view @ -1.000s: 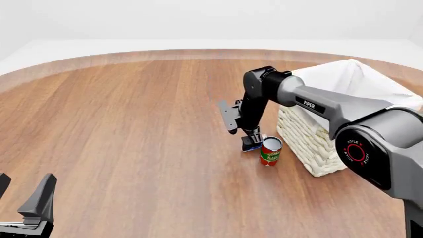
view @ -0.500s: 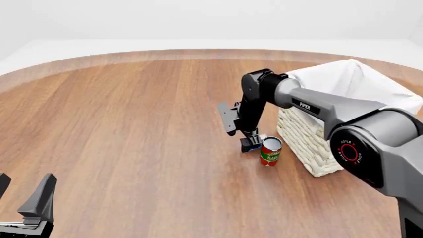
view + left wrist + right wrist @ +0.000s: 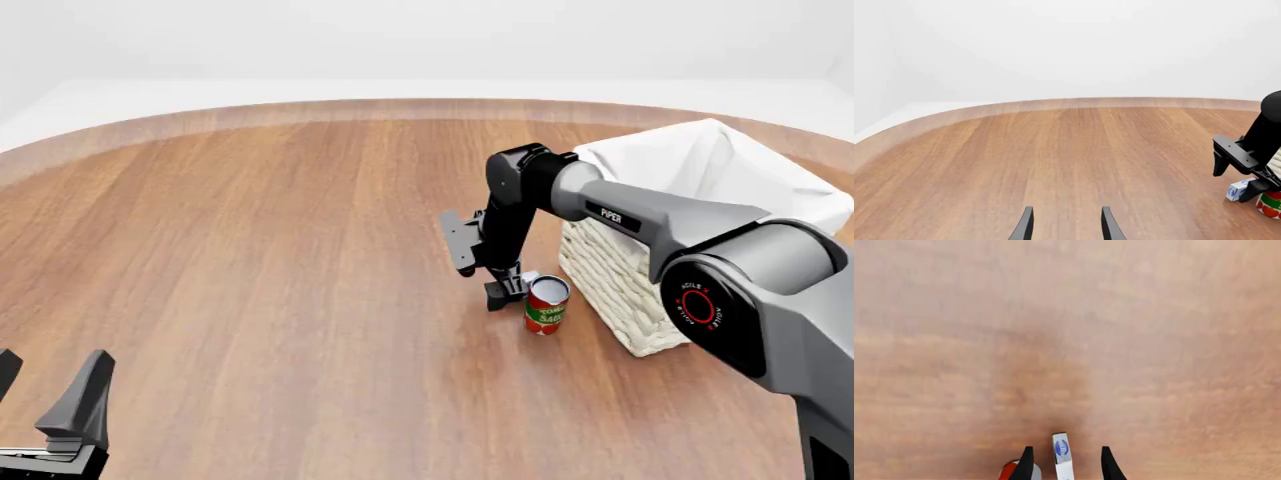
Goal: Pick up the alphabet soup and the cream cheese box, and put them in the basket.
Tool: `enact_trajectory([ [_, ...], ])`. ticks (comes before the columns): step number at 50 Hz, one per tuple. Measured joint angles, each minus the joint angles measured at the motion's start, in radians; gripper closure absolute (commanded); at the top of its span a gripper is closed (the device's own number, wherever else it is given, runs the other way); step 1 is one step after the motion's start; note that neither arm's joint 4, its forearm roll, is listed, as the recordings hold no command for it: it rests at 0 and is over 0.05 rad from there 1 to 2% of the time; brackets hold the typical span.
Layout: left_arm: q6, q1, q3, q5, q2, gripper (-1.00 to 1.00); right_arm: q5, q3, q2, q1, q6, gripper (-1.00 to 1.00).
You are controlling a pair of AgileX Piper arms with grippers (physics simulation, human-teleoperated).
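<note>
Wooden table (image 3: pixel 267 250): my right gripper (image 3: pixel 1064 465) stands spread, cream cheese box (image 3: pixel 1063 455) between its 2 fingers, not clamped.

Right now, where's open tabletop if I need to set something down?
The whole wood stretch between the left claw and right claw is bare. It is crowded only by the basket: box, red can and right claw cluster there.
</note>
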Motion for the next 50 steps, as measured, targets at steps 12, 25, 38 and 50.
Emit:
enact_trajectory([
  [12,0.000,0.000,0.000,0.000,0.000,-1.00,0.006,-0.004,0.008,-0.001,0.007,-1.00],
  [25,0.000,0.000,0.000,0.000,0.000,-1.00,0.009,0.002,0.013,-0.006,0.011,-1.00],
  [38,0.000,0.000,0.000,0.000,0.000,-1.00,0.009,0.000,0.018,-0.010,0.013,-1.00],
  [50,0.000,0.000,0.000,0.000,0.000,-1.00,0.006,0.001,0.025,-0.008,0.018,-1.00],
])
